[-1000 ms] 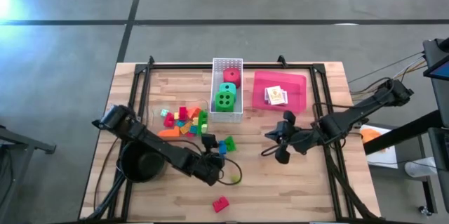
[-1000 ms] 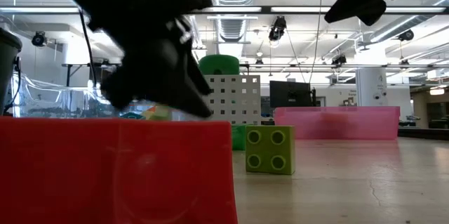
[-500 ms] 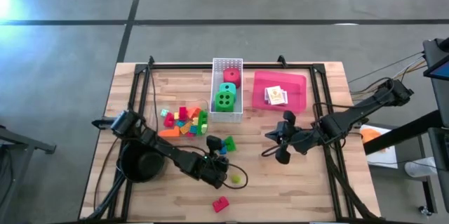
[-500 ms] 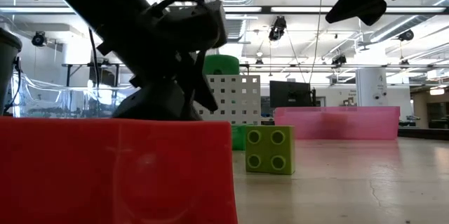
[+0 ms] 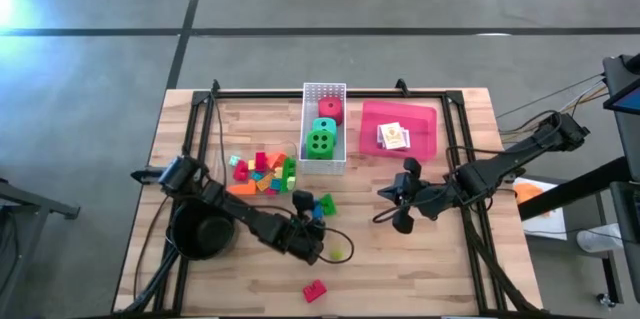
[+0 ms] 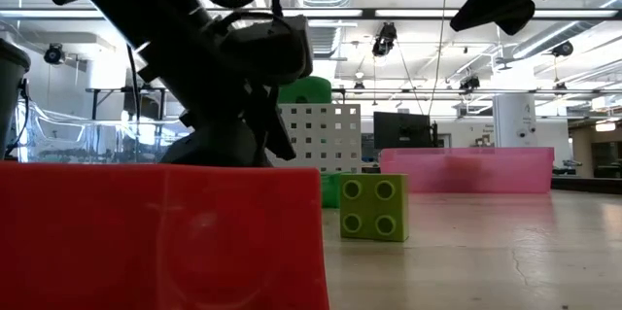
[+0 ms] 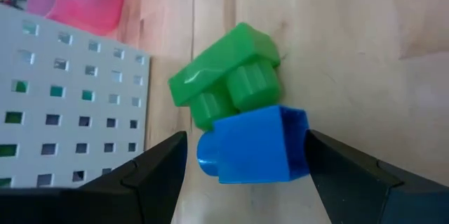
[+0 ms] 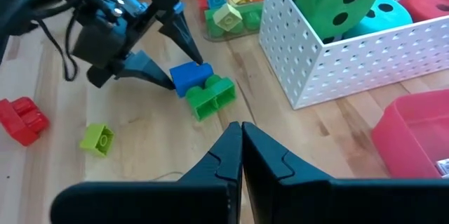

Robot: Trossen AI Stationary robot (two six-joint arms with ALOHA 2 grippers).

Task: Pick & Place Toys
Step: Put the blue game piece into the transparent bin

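Low over the table, left pincer (image 8: 184, 59) astride blue brick (image 7: 254, 145).

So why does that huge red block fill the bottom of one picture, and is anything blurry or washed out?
Low view: the red brick sits right against the lens, so it looms large and soft, while ceiling lights glare overhead. High view: a bright flare at the top left corner. Left wrist view: the blue brick is sharp, and the left hand has dark fingers blurred at the edges.

Two dark jointed arms, black cables, tapered black end effector fingers (image 8: 184, 38).
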